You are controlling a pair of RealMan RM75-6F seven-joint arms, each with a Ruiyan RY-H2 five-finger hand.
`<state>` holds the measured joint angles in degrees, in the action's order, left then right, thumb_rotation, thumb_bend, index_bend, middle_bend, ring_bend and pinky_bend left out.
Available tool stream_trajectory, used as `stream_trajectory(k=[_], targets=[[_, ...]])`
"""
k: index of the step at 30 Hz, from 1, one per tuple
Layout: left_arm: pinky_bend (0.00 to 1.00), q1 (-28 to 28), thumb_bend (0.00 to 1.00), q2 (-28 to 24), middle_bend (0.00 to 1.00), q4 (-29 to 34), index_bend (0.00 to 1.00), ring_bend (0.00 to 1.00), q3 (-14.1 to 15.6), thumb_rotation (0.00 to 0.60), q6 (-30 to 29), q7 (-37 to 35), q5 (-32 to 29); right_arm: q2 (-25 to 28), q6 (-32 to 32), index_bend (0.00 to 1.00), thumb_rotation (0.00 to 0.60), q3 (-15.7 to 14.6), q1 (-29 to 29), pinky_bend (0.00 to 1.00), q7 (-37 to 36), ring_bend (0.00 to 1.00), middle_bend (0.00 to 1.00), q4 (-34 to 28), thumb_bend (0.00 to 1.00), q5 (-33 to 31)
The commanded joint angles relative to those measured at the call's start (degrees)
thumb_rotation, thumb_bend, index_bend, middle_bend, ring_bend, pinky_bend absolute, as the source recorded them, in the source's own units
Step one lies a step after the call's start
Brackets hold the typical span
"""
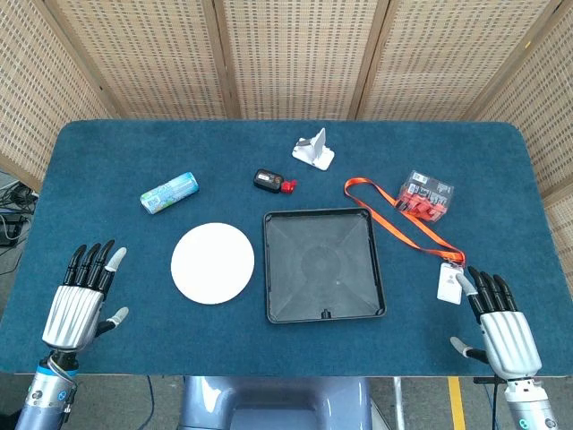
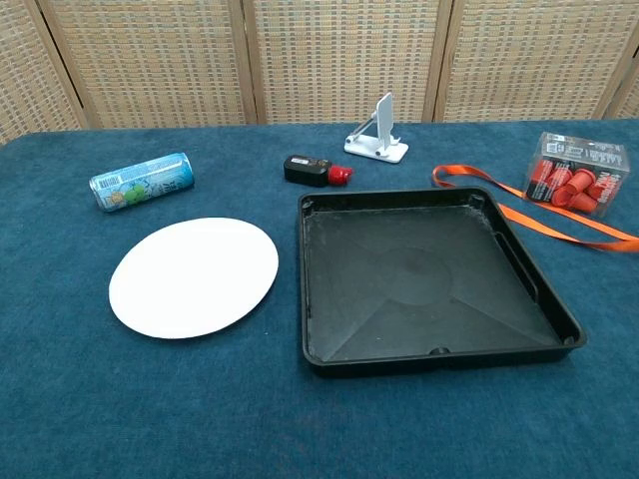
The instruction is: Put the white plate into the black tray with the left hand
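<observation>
Left robot hand (image 1: 79,296) is held open and empty at the surface's near edge, nothing grasped yet, with a reach needed to the round white plate (image 1: 213,262) lying just beside the square black plastic tray (image 1: 323,264).

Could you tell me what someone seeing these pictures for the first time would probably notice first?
Most likely the white plate lying flat on the blue table, with the empty black tray right beside it, apart from it. Next, the two robot hands at the near edge, the left hand and the right hand, both holding nothing with fingers spread. The bright orange lanyard beside the tray also stands out.
</observation>
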<state>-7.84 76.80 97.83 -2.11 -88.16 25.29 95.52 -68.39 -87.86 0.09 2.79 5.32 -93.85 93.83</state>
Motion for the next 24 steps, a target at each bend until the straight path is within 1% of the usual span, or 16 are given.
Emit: stream_trajectory(k=[1,24], targets=[[0.00,-0.01,0.01,-0.02,0.00,0.04,0.00,0.00,-0.01,0.600,0.09,0.09,-0.12,-0.02,0.09,0.00,0.600,-0.02,0.03,0.00,0.07,0.00,0.00,0.01,0.13,-0.03],[0.00,-0.24,0.01,0.51,0.00,-0.19,0.00,0.00,-0.13,0.600,0.38,0.31,-0.41,0.23,0.65,0.00,0.600,0.15,0.05,0.00,-0.15,0.00,0.00,-0.04,0.13,-0.97]])
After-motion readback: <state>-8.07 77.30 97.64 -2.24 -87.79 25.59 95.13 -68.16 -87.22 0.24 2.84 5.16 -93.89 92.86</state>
